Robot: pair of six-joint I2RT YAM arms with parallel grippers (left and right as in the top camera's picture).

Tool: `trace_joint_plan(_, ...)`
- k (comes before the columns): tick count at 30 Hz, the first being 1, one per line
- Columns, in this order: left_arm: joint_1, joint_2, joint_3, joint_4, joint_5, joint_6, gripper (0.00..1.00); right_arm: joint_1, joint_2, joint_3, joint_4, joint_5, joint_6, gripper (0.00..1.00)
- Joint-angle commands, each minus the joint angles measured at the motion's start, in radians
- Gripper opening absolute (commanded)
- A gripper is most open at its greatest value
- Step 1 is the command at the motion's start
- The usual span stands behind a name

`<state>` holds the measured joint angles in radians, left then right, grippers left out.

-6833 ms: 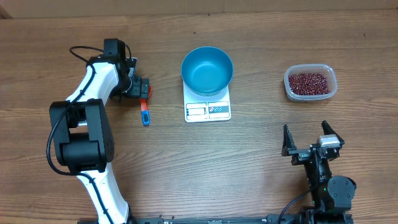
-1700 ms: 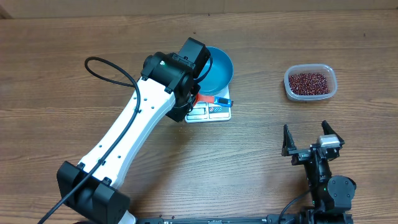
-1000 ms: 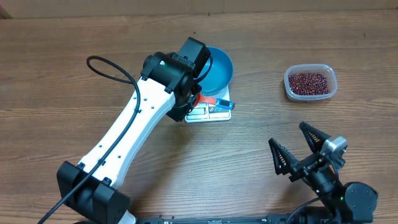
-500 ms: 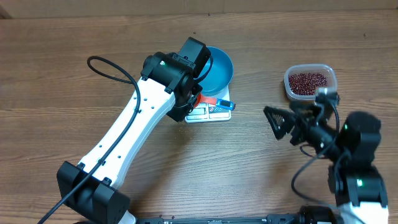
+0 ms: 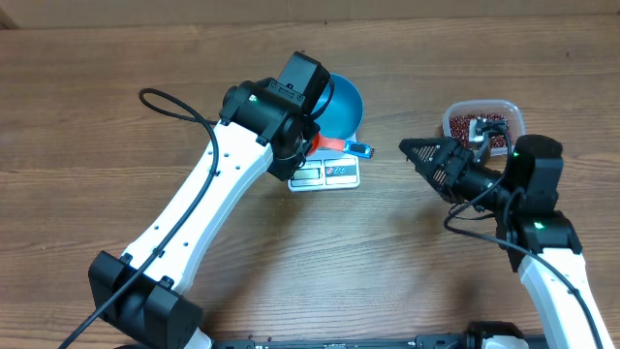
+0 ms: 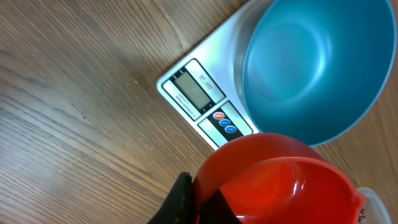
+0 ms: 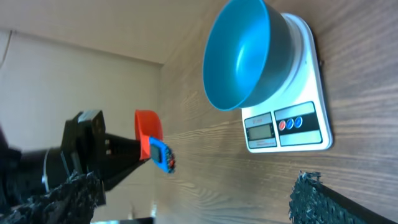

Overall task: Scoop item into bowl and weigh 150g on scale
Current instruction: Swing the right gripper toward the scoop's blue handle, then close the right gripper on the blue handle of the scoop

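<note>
The blue bowl (image 5: 341, 101) stands empty on the white scale (image 5: 329, 174); both also show in the left wrist view, bowl (image 6: 311, 62) and scale (image 6: 196, 93). My left gripper (image 5: 312, 147) is shut on the orange-red scoop (image 5: 327, 145), held over the scale with its blue handle tip (image 5: 360, 149) pointing right. The scoop's cup (image 6: 280, 180) is empty. My right gripper (image 5: 433, 163) hangs open right of the scale, facing the scoop (image 7: 149, 140), nothing between its fingers (image 7: 311, 196). The item, dark red beans (image 5: 461, 125), lies in a clear tub (image 5: 484, 103).
My right arm (image 5: 528, 184) crosses in front of the tub and hides part of it. The white left arm (image 5: 194, 213) runs diagonally from the front left to the scale. Bare wooden table (image 5: 97, 107) lies around them.
My right arm has lifted off its rest at the front and swung back and left, coming between tub and scale with jaws open. The left arm has picked up the scoop and carried it right, over the scale.
</note>
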<state>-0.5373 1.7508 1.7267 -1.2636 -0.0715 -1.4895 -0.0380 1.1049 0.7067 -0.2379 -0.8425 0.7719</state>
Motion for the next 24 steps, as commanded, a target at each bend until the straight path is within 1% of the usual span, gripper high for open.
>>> trace_joint_plan(1, -0.006, -0.006, 0.007, 0.035, 0.035, 0.009, 0.04, 0.008, 0.056, 0.028, 0.021, -0.026, 0.116, 1.00)
trace_joint_plan(4, -0.006, -0.006, 0.007, 0.043, 0.091, 0.008, 0.04, 0.026, 0.084, 0.028, 0.063, -0.055, 0.112, 1.00)
trace_joint_plan(7, -0.006, -0.006, 0.006, 0.047, 0.138, 0.008, 0.04, 0.079, 0.094, 0.028, 0.154, -0.074, 0.110, 1.00)
trace_joint_plan(11, -0.006, -0.006, 0.007, 0.046, 0.152, 0.008, 0.04, 0.146, 0.094, 0.027, 0.262, -0.072, 0.111, 1.00)
trace_joint_plan(17, -0.006, -0.006, 0.006, 0.047, 0.245, 0.008, 0.04, 0.161, 0.094, 0.027, 0.278, -0.076, 0.115, 0.99)
trace_joint_plan(18, -0.006, -0.006, 0.006, 0.047, 0.249, 0.008, 0.04, 0.161, 0.094, 0.028, 0.278, -0.077, 0.116, 0.96)
trace_joint_plan(22, -0.007, -0.006, 0.006, 0.046, 0.253, 0.008, 0.04, 0.161, 0.094, 0.028, 0.285, -0.095, 0.116, 0.76)
trace_joint_plan(24, -0.007, -0.006, 0.006, 0.046, 0.259, 0.008, 0.04, 0.161, 0.094, 0.028, 0.294, -0.095, 0.116, 0.74)
